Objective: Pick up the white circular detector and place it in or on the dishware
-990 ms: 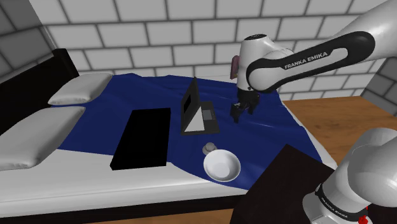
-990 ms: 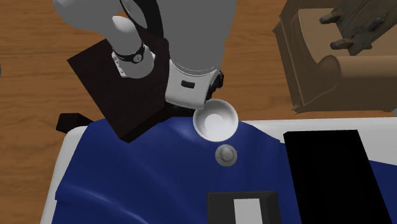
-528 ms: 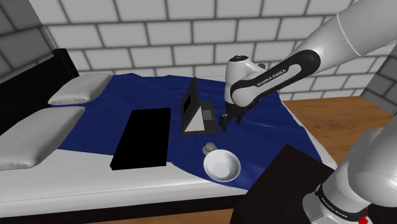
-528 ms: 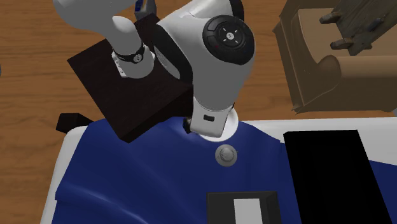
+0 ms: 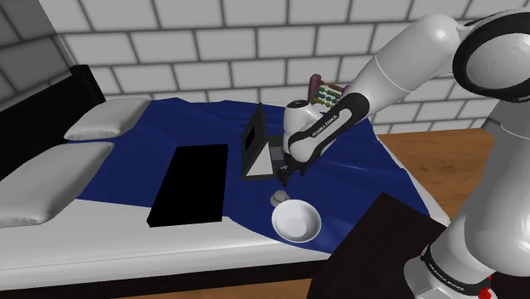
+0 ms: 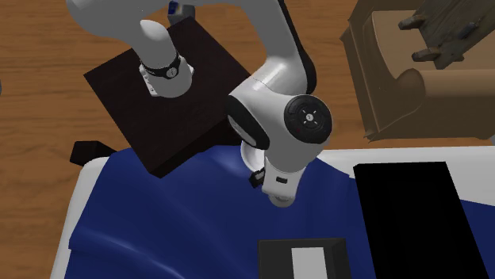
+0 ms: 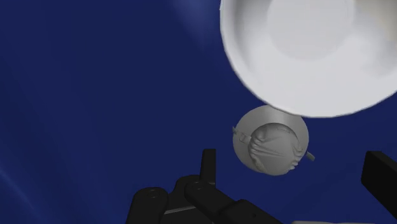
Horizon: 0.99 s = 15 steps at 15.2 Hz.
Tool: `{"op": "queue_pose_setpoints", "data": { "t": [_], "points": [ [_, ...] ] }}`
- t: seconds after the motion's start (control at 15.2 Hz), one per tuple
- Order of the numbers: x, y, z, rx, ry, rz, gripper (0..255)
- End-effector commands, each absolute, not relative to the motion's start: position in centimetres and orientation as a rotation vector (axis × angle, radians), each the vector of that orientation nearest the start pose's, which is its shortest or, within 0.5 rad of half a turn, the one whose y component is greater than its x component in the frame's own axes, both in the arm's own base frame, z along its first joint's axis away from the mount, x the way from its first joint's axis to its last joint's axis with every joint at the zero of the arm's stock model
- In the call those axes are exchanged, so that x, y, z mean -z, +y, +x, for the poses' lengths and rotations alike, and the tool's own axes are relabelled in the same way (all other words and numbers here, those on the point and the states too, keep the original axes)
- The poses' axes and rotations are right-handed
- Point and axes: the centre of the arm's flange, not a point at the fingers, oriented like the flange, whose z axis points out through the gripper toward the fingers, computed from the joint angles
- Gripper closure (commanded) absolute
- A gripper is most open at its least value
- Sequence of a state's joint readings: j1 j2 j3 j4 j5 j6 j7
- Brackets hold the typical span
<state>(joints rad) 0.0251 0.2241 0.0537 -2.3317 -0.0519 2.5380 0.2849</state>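
White arm in a forward arch, wrist low, black end effector downward, its two fingers well apart.

One round grey detector, one white bowl, two pillows, one black slab

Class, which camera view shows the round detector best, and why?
The wrist view: the detector lies large and plain beside the bowl. The shoulder view shows a small part; in the second exterior view the arm covers it.
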Motion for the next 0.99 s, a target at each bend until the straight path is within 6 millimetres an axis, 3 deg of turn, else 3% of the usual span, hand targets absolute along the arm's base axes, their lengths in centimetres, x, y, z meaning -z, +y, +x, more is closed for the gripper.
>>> {"op": "queue_pose_setpoints", "data": {
  "t": [0.0, 0.4, 0.92],
  "points": [
    [-21.6, 4.5, 53.0, -0.019, 0.266, -3.147, 0],
    [-15.3, 5.4, 56.9, -0.013, 0.283, -3.137, 0],
    [-11.3, 5.4, 56.9, -0.013, 0.283, -3.137, 0]
  ]
}}
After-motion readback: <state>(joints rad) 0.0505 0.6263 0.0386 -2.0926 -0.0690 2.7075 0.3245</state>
